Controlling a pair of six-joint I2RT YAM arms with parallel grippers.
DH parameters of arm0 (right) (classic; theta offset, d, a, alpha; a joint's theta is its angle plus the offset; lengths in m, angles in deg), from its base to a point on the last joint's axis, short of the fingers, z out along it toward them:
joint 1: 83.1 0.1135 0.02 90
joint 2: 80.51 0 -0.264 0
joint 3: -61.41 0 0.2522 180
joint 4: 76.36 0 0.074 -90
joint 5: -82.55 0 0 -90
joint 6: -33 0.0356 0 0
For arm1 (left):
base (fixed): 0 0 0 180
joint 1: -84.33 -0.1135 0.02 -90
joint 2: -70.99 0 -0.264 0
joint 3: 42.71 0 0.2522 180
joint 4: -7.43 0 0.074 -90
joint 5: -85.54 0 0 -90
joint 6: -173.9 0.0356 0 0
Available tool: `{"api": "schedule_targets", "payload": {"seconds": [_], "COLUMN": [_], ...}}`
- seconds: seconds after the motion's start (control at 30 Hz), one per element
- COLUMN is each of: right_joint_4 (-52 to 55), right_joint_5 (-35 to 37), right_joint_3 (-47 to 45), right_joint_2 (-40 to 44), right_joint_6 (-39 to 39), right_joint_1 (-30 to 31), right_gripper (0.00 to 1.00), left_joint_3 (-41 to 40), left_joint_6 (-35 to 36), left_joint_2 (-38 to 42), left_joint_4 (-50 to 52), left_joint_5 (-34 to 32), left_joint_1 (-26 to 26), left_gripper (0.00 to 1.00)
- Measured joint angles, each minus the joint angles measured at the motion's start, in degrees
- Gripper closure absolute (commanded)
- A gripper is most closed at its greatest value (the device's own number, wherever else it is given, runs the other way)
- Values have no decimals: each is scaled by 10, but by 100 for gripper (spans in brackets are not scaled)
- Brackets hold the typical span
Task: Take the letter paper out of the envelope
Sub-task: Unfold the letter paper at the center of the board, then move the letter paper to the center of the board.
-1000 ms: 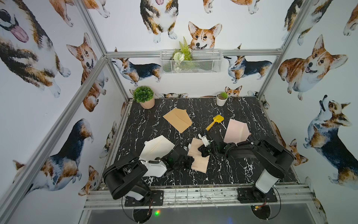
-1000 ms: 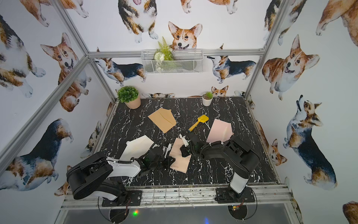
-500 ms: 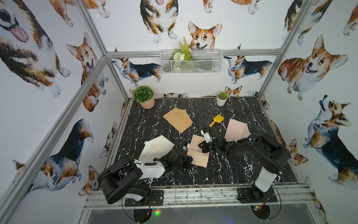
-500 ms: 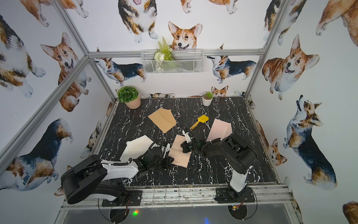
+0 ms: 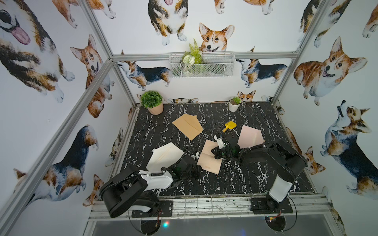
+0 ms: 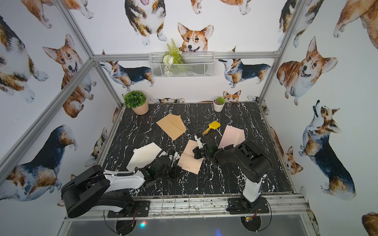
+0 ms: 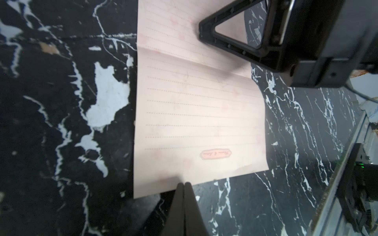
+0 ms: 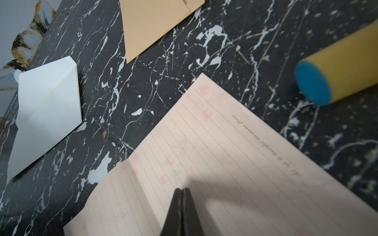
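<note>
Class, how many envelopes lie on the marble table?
3: the tan envelope toward the back, the white envelope beside the left arm, the pink envelope beside the right arm; more could hide under the arms.

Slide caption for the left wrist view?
Unfolded letter paper on the table: shut left end effector at one edge, right end effector beyond the fold.

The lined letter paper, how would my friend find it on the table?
Look at the black marble-patterned tabletop, middle of its front half. A pale pink sheet of letter paper lies there, unfolded. Unlike the tan paper envelope, white envelope and pink envelope around it, it is a plain rectangle with dotted lines and a crease, no pointed flap.
</note>
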Motion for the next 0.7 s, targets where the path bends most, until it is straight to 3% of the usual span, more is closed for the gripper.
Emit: {"api": "schedule_targets", "payload": {"seconds": [0.27,0.53,0.7], "right_joint_4": [18,64,73], "right_joint_5": [21,50,62], "right_joint_3": [35,63,52], "right_joint_2": [-18,-6,48], "right_joint_6": [-3,-29,-33], "right_joint_1": [-2,-3,7], "right_gripper": [100,100,100], "left_joint_3": [2,3,-1], "left_joint_6": [9,37,45], "left_joint_2": [55,170,195], "left_joint_4": [40,120,153], "left_joint_5": [-30,-90,-104], "left_joint_1": [0,-4,-19], "left_gripper": [81,80,80]}}
